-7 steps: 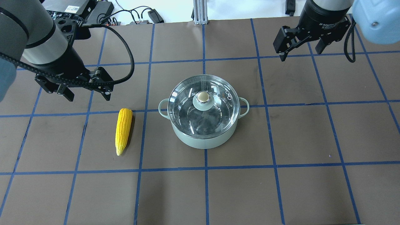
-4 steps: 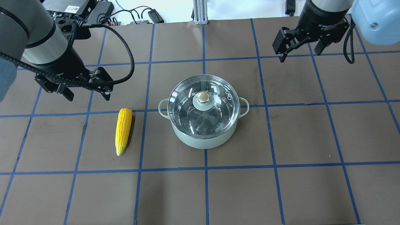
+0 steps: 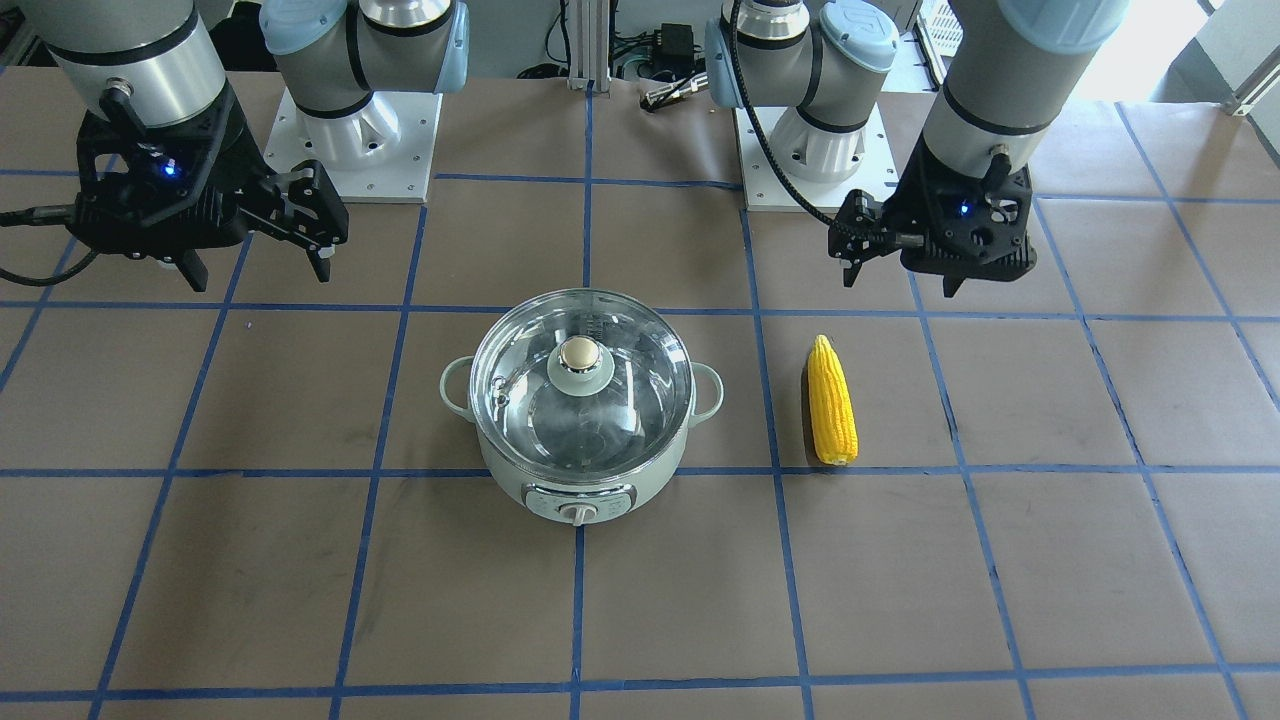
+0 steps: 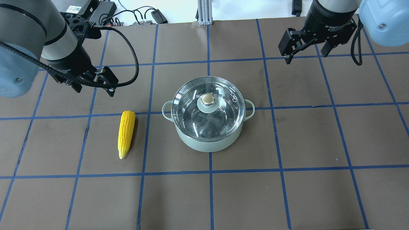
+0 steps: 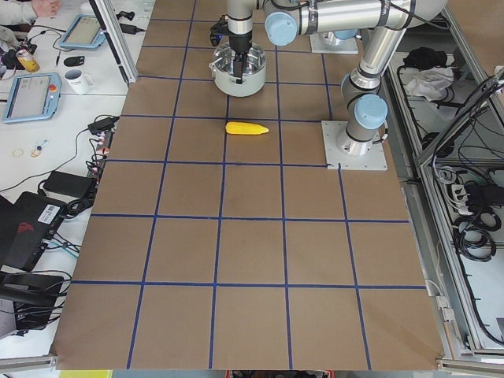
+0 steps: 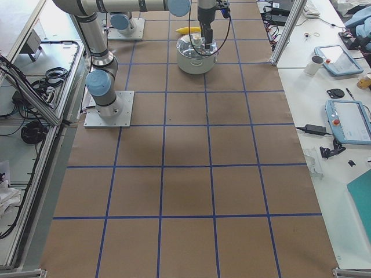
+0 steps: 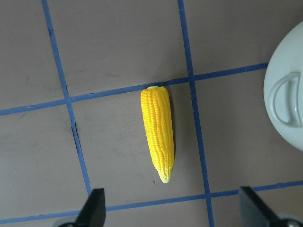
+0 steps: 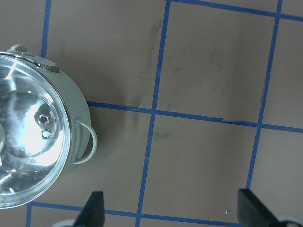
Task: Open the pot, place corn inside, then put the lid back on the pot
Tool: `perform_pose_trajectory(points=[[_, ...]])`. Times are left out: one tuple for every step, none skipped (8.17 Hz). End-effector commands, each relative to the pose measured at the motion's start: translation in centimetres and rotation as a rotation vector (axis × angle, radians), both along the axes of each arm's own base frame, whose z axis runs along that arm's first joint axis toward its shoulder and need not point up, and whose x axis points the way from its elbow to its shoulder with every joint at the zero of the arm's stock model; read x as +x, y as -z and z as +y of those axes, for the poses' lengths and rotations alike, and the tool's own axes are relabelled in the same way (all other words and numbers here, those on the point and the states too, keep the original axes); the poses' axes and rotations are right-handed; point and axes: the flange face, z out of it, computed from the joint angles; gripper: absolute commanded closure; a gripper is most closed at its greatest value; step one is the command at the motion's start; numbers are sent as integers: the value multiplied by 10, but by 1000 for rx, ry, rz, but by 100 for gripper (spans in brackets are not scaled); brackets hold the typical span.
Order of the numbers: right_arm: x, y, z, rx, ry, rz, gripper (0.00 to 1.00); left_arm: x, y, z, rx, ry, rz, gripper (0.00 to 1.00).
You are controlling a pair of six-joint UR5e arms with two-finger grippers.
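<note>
The pale green pot [image 4: 207, 142] stands mid-table with its glass lid [image 4: 191, 118] on, cream knob [image 4: 207, 99] at centre; the front-facing view shows the pot's control panel [image 3: 579, 502]. The yellow corn [image 4: 126, 134] lies flat to the pot's left, tip toward the near edge. My left gripper [image 4: 94, 92] hovers open high above the corn, nearer its tapered end, and its wrist view shows the corn [image 7: 158, 132] ahead of the fingertips [image 7: 94, 210]. My right gripper [image 4: 306, 57] hangs open, far right of the pot, holding nothing. Its camera catches the pot's [image 8: 78, 120] right handle.
Brown paper with a blue tape grid covers the table. Cables and power bricks [image 4: 140, 17] and an aluminium post [image 4: 203, 12] sit past the far edge. Both arm bases [image 3: 355, 130] [image 3: 810, 145] stand on the near side of the pot. A desk with tablets [image 5: 31, 94] stands along the table's far side.
My left arm has swung, turning its gripper and shifting it slightly toward the far side and right, still open. The right gripper has barely moved. Pot, lid and corn are still.
</note>
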Motion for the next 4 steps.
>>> perform_pose_trajectory(points=[[0,0,0,0,-1,0,0,6,70,-37,94,36,12,0],[0,0,0,0,-1,0,0,6,86,-45,112,47,13,0],[0,0,0,-1,-1,-1,0,8,110,-54,117,47,12,0],[0,-1,0,-3,-1,-1,0,8,134,-60,103,49,11,0]])
